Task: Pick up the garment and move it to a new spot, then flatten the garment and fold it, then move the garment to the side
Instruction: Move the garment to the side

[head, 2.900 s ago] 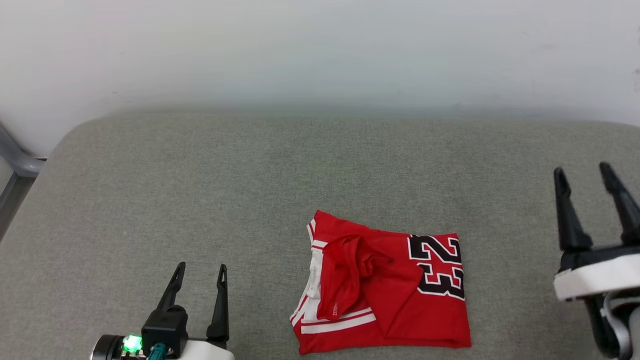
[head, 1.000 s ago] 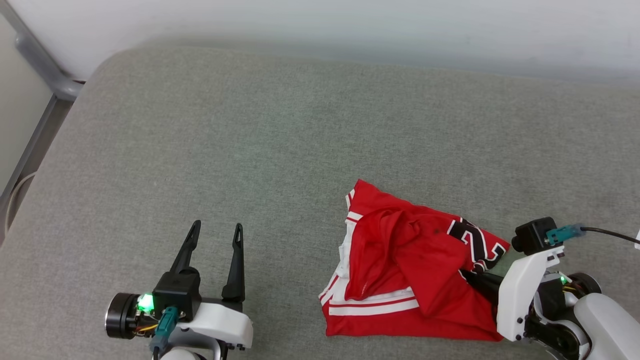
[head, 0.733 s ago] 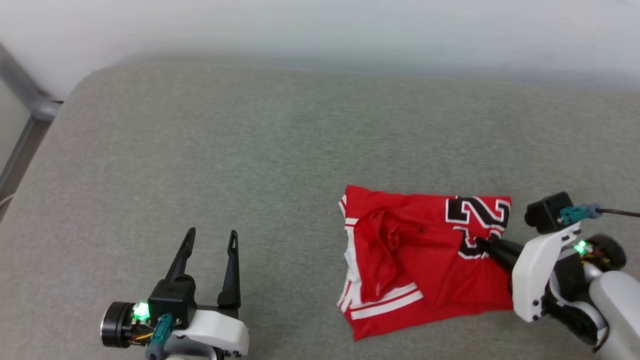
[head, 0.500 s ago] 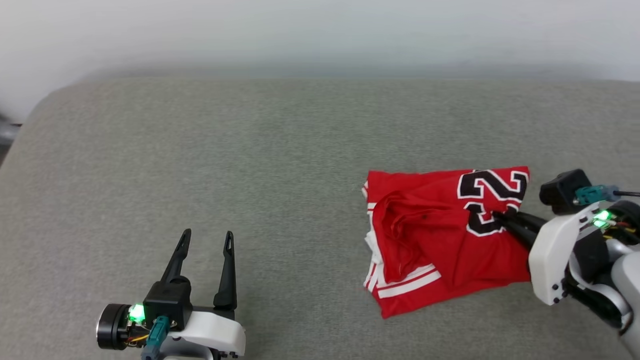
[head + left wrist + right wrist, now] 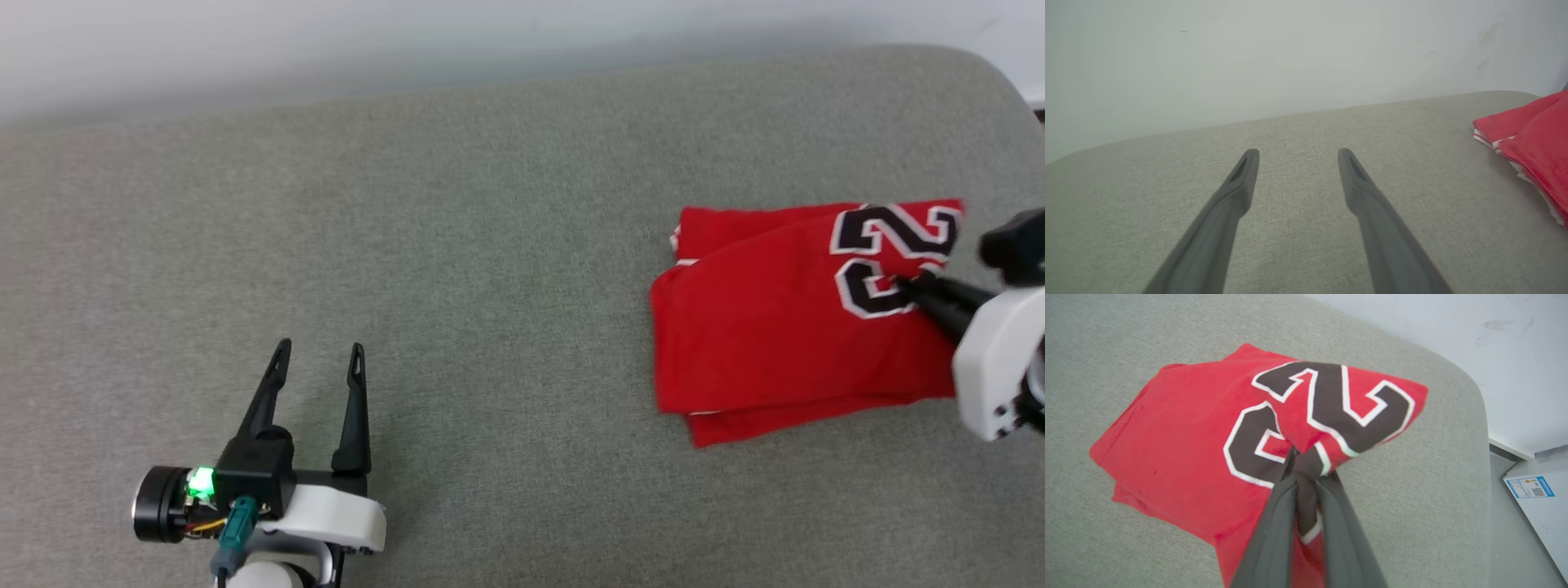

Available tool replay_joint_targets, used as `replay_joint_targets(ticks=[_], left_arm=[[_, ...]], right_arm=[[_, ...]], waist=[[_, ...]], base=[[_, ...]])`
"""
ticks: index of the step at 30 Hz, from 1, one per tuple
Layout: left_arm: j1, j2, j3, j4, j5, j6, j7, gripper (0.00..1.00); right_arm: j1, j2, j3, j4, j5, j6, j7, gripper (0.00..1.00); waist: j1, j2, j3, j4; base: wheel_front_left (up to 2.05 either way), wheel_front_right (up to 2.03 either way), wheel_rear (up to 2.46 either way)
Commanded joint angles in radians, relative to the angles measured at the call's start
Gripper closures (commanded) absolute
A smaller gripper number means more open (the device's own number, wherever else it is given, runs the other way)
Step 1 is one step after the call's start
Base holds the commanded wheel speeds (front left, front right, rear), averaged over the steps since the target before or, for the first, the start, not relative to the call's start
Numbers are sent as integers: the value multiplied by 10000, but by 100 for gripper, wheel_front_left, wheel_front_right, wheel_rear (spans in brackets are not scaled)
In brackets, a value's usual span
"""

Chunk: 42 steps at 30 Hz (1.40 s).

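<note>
**Shirt.** The shirt (image 5: 784, 327) is folded into a compact red packet, number side up. It lies on the cushion (image 5: 490, 245) toward its right end, short of the rounded far-right corner. In the left wrist view the shirt (image 5: 1535, 139) shows stacked edges with white trim between them, resting flat on the cushion.

**Right gripper.** My right gripper (image 5: 906, 284) has its fingers pressed together on a pinch of cloth at the number, on the packet's side nearest the cushion's right end. In the right wrist view the fabric bunches into the right gripper (image 5: 1306, 465). That corner rides up off the cushion while the rest of the shirt (image 5: 1180, 437) lies on it. I judge the edge grip is meant for sliding the packet along the cushion as one piece; a full lift would let the layers fall open.

**Left gripper.** My left gripper (image 5: 320, 351) has its fingers spread wide with nothing between them. It sits over bare cushion toward the left, well apart from the shirt. I judge it is parked there to stay out of the slide path.

**Assessment.** Folding appears done, and the move to the side is the step in hand. A single pinch may hold only the upper layers, so the lower ones could lag and skew the fold. The cushion's right edge is near.
</note>
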Motion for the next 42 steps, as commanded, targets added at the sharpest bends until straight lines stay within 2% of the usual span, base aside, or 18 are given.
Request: replay_joint_targets(ticks=[1, 7, 17, 24, 30, 31, 32, 33, 34, 42], left_arm=[[-215, 78, 40, -103, 51, -15, -21, 0], [-671, 253, 65, -390, 125, -121, -21, 0], [-1338, 397, -21, -728, 206, -181, -21, 0], [-1611, 540, -93, -917, 251, -205, -21, 0], [-1629, 565, -148, -944, 274, -120, -21, 0], [-1602, 560, -157, -919, 269, -97, -21, 0], [-1561, 557, -160, -888, 261, -70, -21, 0], [-1516, 547, -166, -853, 246, -56, -21, 0], [-1456, 538, -168, -818, 229, -35, -21, 0], [-1048, 457, -190, -671, 124, 125, -21, 0]], right_arm=[[-337, -272, -244, 187, 13, -16, 23, 100], [-890, -1105, -818, 1145, -229, -14, 254, 100], [-1532, -2006, -1649, 3320, -827, -16, 182, 100], [-2137, -2259, -2174, 4622, -1217, -16, -153, 100], [-2593, -1857, -2398, 5243, -1673, -17, -446, 100], [-2675, -1772, -2459, 5336, -1762, -17, -554, 91], [-2735, -1677, -2524, 5455, -1907, -17, -651, 58], [-2733, -1543, -2559, 5563, -2035, -16, -713, 18], [-2724, -1392, -2589, 5686, -2124, -16, -719, 0], [-2540, -838, -2814, 5994, -2754, -16, -1150, 0]], waist=[[-1, 0, 459, -237], [-1, 0, 1370, -212], [-1, 0, 2478, -4], [-1, 0, 2929, 140], [-1, 0, 2969, 161], [-1, 0, 2920, 159], [-1, 0, 2852, 155], [-1, 0, 2767, 153], [-1, 0, 2669, 143], [-1, 0, 1726, 98]], base=[[0, 0, 0], [0, 0, 0], [0, 0, 0], [0, 0, 0], [0, 0, 0], [0, 0, 0], [0, 0, 0], [0, 0, 0], [0, 0, 0], [0, 0, 0]])
